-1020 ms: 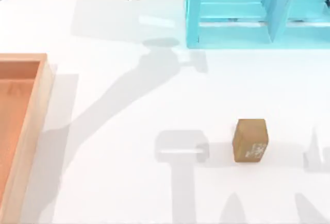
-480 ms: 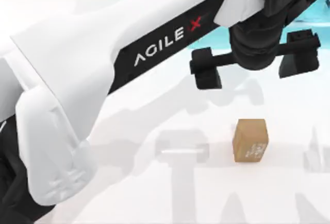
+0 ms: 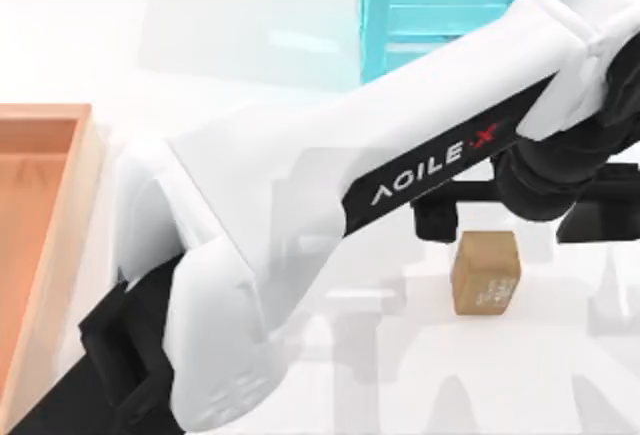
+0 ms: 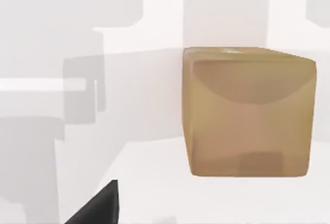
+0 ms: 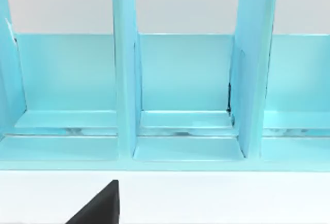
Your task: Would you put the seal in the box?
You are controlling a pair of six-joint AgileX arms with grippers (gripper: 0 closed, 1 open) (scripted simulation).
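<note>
The box (image 3: 78, 170) sits at the table's (image 3: 250, 55) left edge, well apart from the seal (image 3: 485, 273), which rests on the table to the box's right and in front of the cyan frame (image 3: 440, 15). The left arm (image 3: 330, 205) reaches from the lower left diagonally across the table, placing the left gripper (image 3: 515, 220) just behind and above the seal with its jaws spread wide, one finger (image 3: 437, 220) on each side and neither touching the seal. In the left wrist view the seal (image 4: 249, 113) stands upright on the white surface; in the right wrist view the cyan frame (image 5: 180, 95) is close ahead, and whether the right gripper's jaws are spread cannot be told.
</note>
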